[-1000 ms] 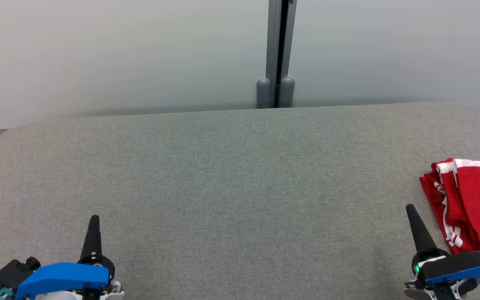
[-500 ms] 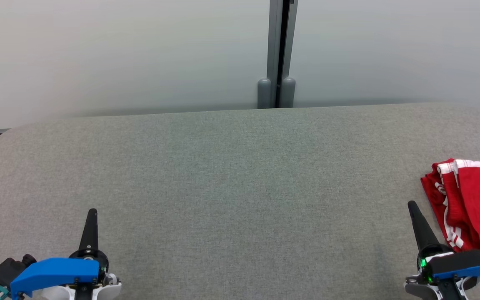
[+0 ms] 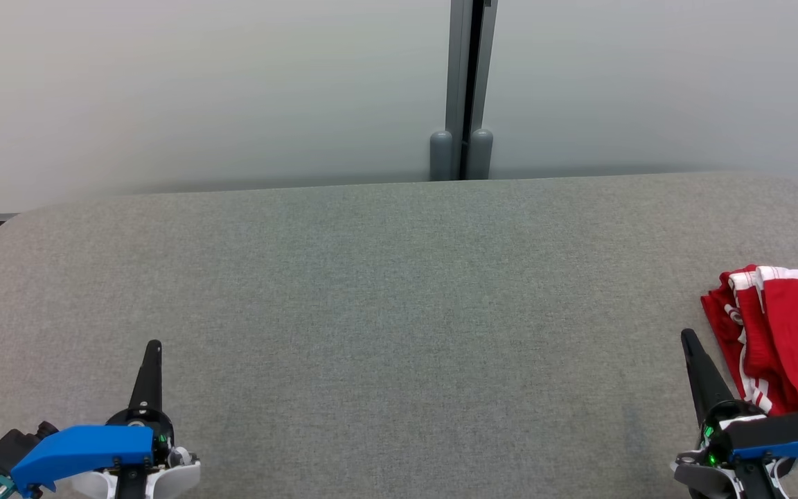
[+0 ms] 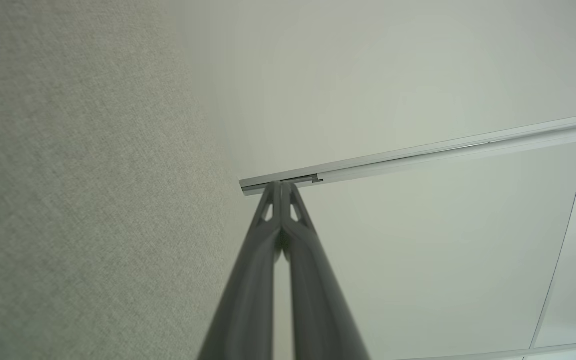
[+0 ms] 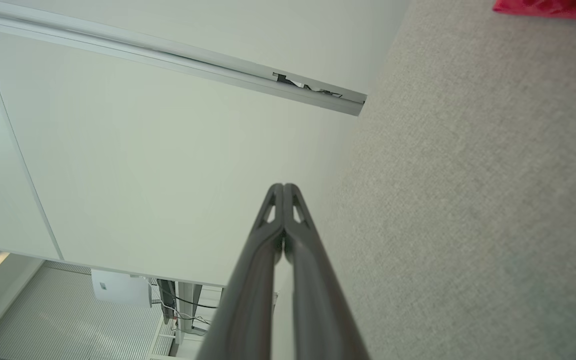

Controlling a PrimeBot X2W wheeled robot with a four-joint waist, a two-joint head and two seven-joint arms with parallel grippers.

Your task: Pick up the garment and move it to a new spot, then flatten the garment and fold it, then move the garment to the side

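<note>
A red garment with white stripes [image 3: 787, 333] lies folded at the right edge of the grey fabric table [image 3: 399, 298], partly cut off by the picture's edge. A sliver of the garment [image 5: 550, 7] shows at the top right of the right wrist view. My right gripper [image 3: 687, 337] stands just left of the garment, apart from it, fingers pressed together and holding nothing [image 5: 283, 189]. My left gripper [image 3: 154, 344] is at the lower left over bare table, also shut and holding nothing [image 4: 281, 186].
Pale wall panels stand behind the table, with a grey vertical post [image 3: 467, 90] between them. The table's rounded far corners lie at the left and right. A wide stretch of table lies between the two grippers.
Both grippers have risen slightly. The garment has stayed in place.
</note>
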